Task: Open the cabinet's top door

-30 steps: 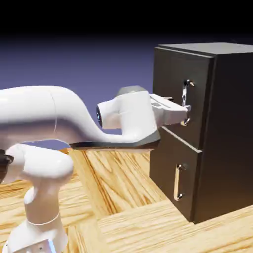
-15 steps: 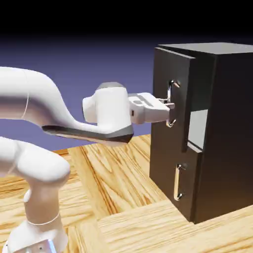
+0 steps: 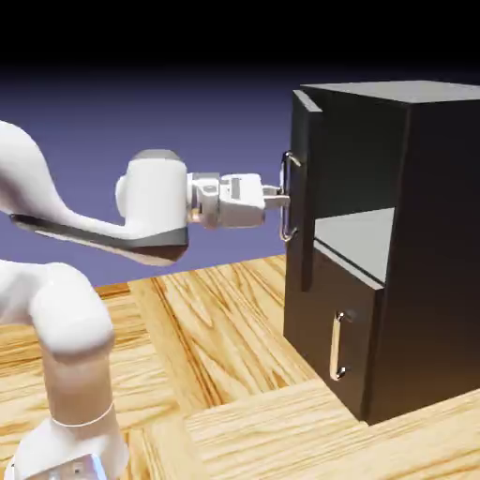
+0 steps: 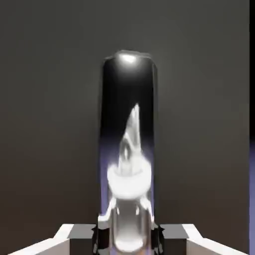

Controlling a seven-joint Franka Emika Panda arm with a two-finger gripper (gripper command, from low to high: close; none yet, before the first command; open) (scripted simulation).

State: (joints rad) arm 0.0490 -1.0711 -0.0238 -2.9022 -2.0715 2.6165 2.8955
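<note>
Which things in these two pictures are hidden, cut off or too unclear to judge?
- Exterior view: the top door is seen nearly edge-on, so its front face is hidden.
- Exterior view: the gripper fingertips are too small to separate at the handle.
- Exterior view: the cabinet interior below the shelf is hidden by the closed lower panel.
- Hand view: the handle fills the middle; its lower end is cut off by the bottom edge.

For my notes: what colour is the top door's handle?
Shiny silver handle, clearest in the exterior view.

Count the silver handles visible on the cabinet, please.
2. The top door's handle is clamped in the gripper, with the top door swung open; the lower handle sits untouched on the closed lower panel. None seems hidden.
</note>
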